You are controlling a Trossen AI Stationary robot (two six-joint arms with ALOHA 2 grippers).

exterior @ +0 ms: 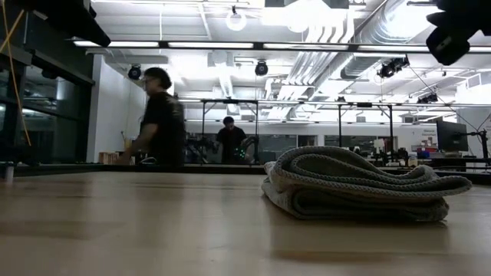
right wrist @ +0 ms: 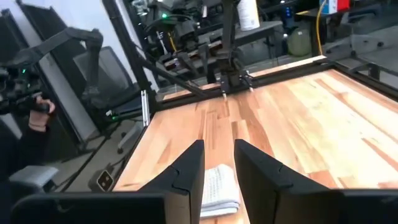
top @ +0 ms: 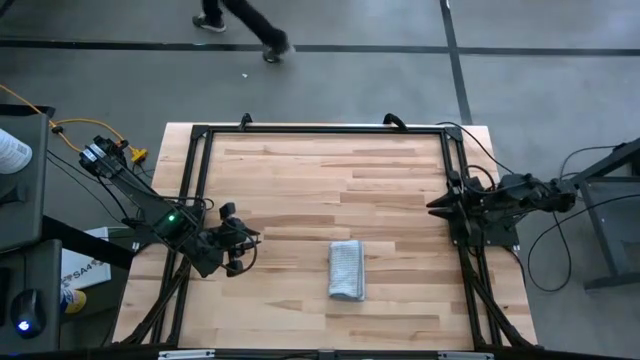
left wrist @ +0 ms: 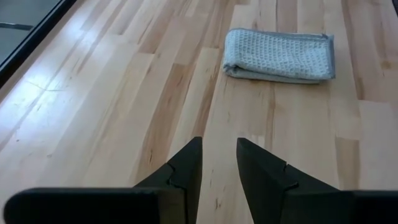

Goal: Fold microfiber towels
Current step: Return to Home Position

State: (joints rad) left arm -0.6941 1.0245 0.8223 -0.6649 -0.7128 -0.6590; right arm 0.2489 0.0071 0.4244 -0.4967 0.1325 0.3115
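Note:
The light grey microfiber towel (top: 347,270) lies folded into a narrow, several-layered packet, resting flat on the wooden table (top: 300,180) a little right of centre and toward the near edge. It also shows in the low view as the towel (exterior: 360,188) and in the left wrist view as the towel (left wrist: 280,56). My left gripper (top: 250,250) hovers near the table's left side, pointing at the towel from a distance; its fingers (left wrist: 219,142) are open with nothing between them. My right gripper (top: 432,207) stays at the right edge, open (right wrist: 219,144) and holding nothing, above and apart from the towel (right wrist: 217,186).
A black frame rail (top: 320,130) runs around the tabletop. Bare wood lies between the towel and both grippers. A person walks beyond the far edge (top: 245,25); people stand in the room behind (exterior: 161,115). A person's hand (right wrist: 37,115) shows off the table.

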